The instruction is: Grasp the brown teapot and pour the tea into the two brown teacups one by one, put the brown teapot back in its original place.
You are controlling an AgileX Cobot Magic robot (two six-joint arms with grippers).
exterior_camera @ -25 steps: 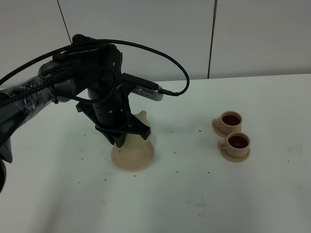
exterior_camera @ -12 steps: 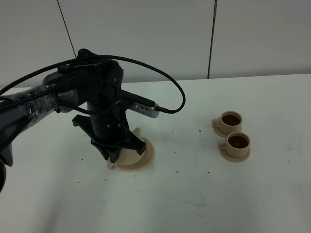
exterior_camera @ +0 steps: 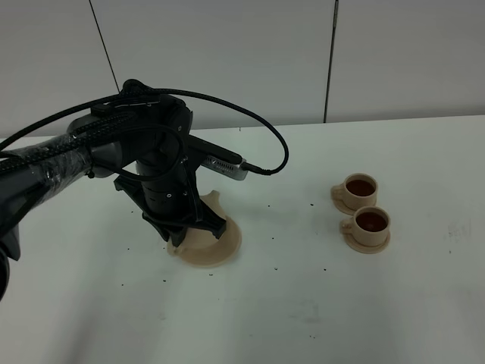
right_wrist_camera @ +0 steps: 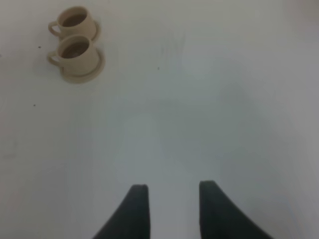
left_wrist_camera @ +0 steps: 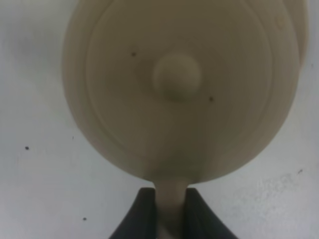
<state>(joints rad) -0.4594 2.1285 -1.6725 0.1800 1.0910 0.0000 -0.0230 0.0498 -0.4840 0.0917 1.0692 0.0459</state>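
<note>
The brown teapot (left_wrist_camera: 179, 89) is a squat, round, matte beige-tan pot with a domed lid and a small round knob (left_wrist_camera: 176, 75) at its centre; a few dark flecks sit on the lid. In the left wrist view it fills the upper part of the frame, and its loop handle (left_wrist_camera: 171, 199) runs down to the bottom centre, pinched between the two dark fingers (left_wrist_camera: 142, 219) of the left gripper (left_wrist_camera: 171, 219) — the claw is closed on that handle. In the exterior high view, only the pot's short spout (exterior_camera: 211, 199) shows clearly left of centre, poking out from behind the black left arm (exterior_camera: 163, 178), which hides most of the pot. Beneath it lies the flat round saucer plate (exterior_camera: 220, 246), its rim showing just below and right of the arm.

The two brown teacups (exterior_camera: 367, 212) stand at the right of the exterior high view, well apart from the pot, one just in front of the other — each on its own small saucer (exterior_camera: 367, 241), each holding dark tea. The right wrist view shows the same pair in its upper left. A black cable (exterior_camera: 250, 121) loops over the arm. Small dark specks are scattered on the white table (exterior_camera: 303, 303).

The right gripper (right_wrist_camera: 172, 209) shows at the bottom centre of its wrist view, its two dark fingers apart with bare table between them, holding nothing.

Count: one teapot, one plate, two cups, two cup saucers.
</note>
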